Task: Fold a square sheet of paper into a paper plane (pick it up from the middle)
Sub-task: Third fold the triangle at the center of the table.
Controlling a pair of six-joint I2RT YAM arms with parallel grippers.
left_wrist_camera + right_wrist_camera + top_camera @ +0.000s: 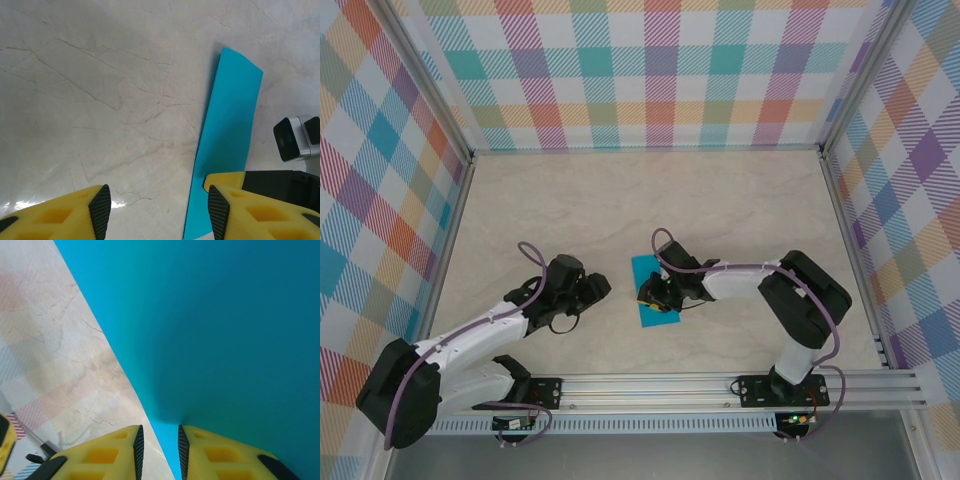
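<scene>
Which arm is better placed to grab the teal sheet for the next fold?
Right. The right gripper sits directly over the square sheet of paper, jaws narrowly apart at its edge. The left gripper is open over bare table, the sheet beside it.

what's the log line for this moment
teal-blue paper sheet on table | right gripper narrowly open at its edge | left gripper open beside it
</scene>
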